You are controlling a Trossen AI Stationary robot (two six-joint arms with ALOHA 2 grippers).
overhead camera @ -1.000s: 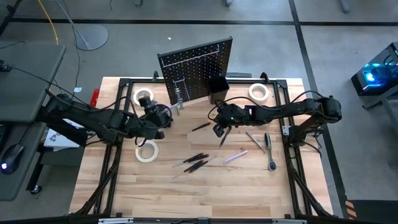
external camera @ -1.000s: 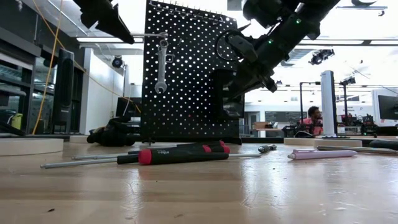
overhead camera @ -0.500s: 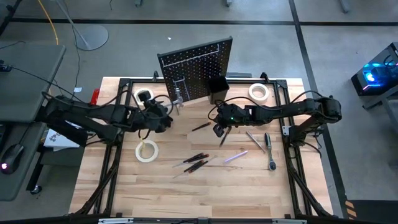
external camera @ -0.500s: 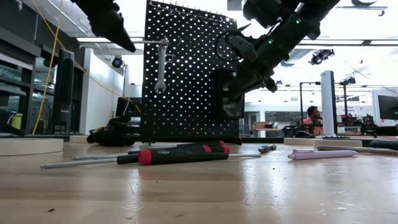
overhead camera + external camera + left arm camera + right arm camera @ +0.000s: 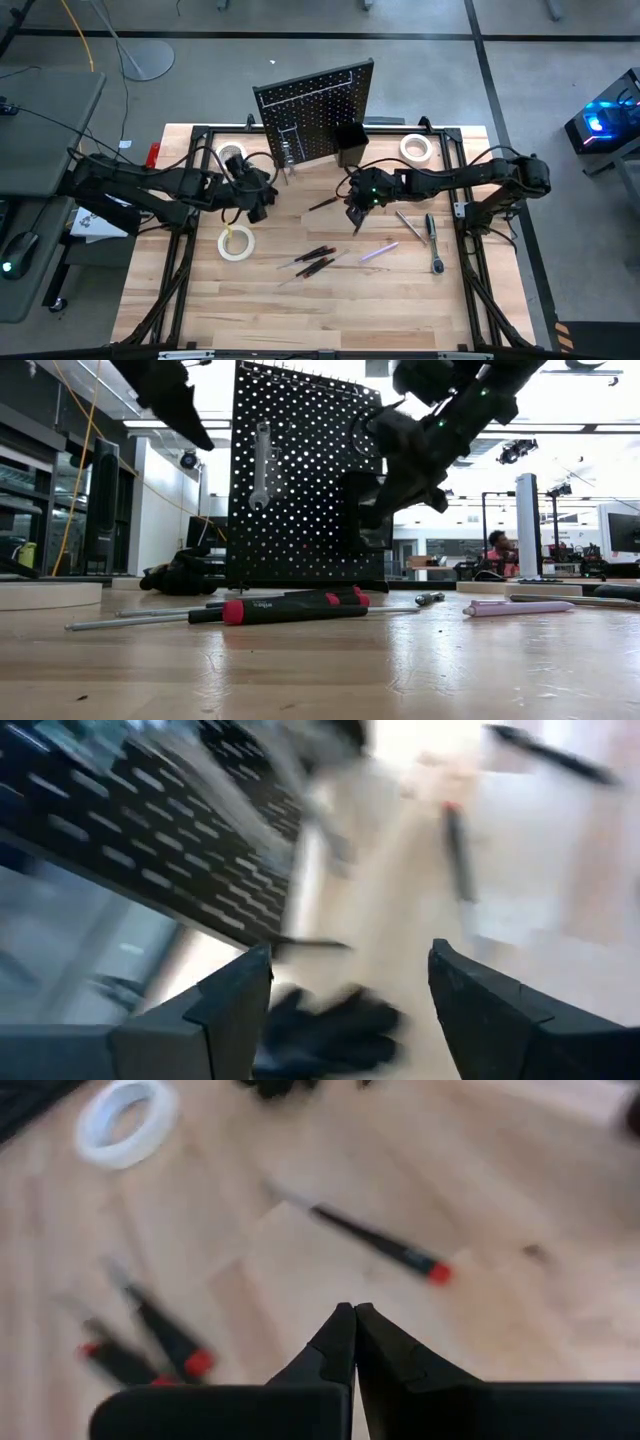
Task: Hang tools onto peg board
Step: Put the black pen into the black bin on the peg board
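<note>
The low view shows a silver wrench point(image 5: 261, 464) hanging on the peg board point(image 5: 305, 480); the left end effector point(image 5: 350, 982), fingers spread wide and empty, hovers beside it. Right of the board, the right end effector point(image 5: 352, 1330) is pinched closed above a red-tipped screwdriver point(image 5: 372, 1243); the left wrist view is hard to make out.

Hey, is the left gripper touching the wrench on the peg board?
Apart. The low view shows the left gripper open, with bright background between it and the wrench hanging on the peg board.

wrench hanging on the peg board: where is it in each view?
High view: wrench hangs on the peg board face, left of its black bin.
Low view: wrench on the board's upper left.
Left wrist view: too blurred to tell.
Right wrist view: not in it.
Shared landmark: the peg board.
</note>
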